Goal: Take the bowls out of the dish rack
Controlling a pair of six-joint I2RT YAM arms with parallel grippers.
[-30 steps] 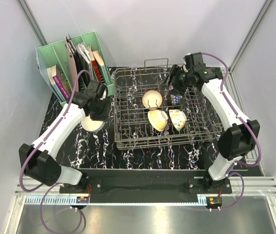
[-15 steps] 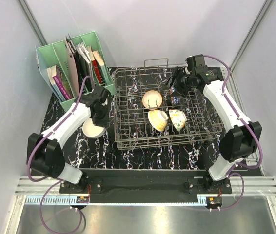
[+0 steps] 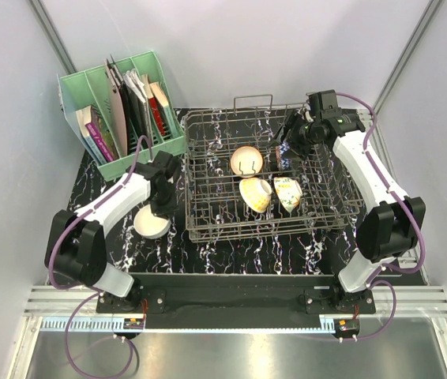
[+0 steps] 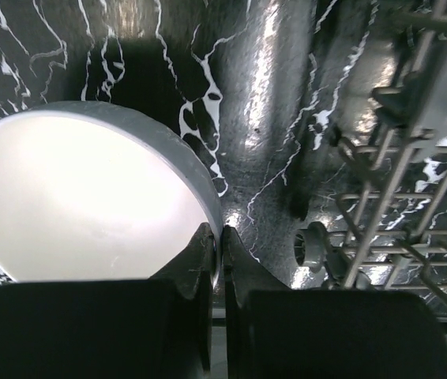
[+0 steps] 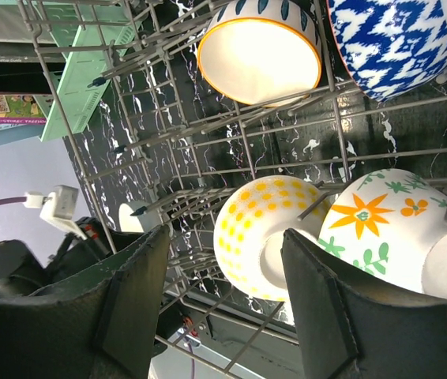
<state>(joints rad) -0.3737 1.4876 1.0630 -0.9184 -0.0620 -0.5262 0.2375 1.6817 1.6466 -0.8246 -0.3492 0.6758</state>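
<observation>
The grey wire dish rack (image 3: pixel 208 229) stands mid-table. In it are a dark-striped white bowl (image 3: pixel 246 161), a yellow-dotted bowl (image 3: pixel 255 194), a floral cream bowl (image 3: pixel 287 192) and a blue-and-white bowl (image 3: pixel 286 162), partly hidden by my right gripper. My left gripper (image 3: pixel 161 196) is left of the rack, shut on the rim of a cream-white bowl (image 3: pixel 152 223); the wrist view shows the gripper (image 4: pixel 217 237) pinching the bowl (image 4: pixel 73 197) low at the mat. My right gripper (image 3: pixel 288 142) is open above the rack's back right; in its view (image 5: pixel 225 237) the four bowls lie beneath it.
A green file holder (image 3: pixel 117 110) with books stands at the back left, close to the rack's corner. The black marbled mat (image 3: pixel 231 253) covers the table. The rack's wire side (image 4: pixel 413 181) is just right of my left gripper. Grey walls stand on both sides.
My left gripper has carried the cream-white bowl toward the near edge and lower, beside the rack. My right gripper has shifted slightly right over the rack, still open.
</observation>
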